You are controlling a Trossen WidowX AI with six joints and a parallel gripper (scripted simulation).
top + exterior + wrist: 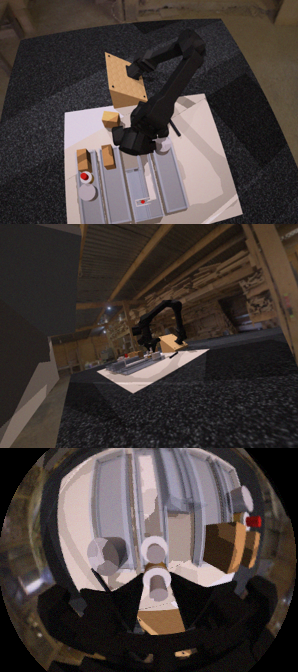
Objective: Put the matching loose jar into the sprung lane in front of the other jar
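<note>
My gripper (156, 575) (153, 350) points down and is shut on a jar with a white lid and a grey knob (158, 589). A matching jar (155, 551) stands just beyond it in the sprung lane, its lid nearly in line with the held one. Amber shows between the two lids; whether the jars touch cannot be told. A long pale strip (150, 185) (148, 480) runs back along the lane, with a red marker (142, 202) near its far end. In the top view the arm hides both jars. The front stop, the pusher plate and the held jar's base are hidden.
A grey cylinder (163, 145) (107, 555) stands in the neighbouring lane, a black rod (175, 127) (104, 582) near it. Wooden blocks (108, 157) (225, 548), a red-capped bottle (84, 176) (253, 521) and another grey cylinder (87, 192) occupy lanes opposite. A sloped wooden box (121, 79) (167, 343) stands behind.
</note>
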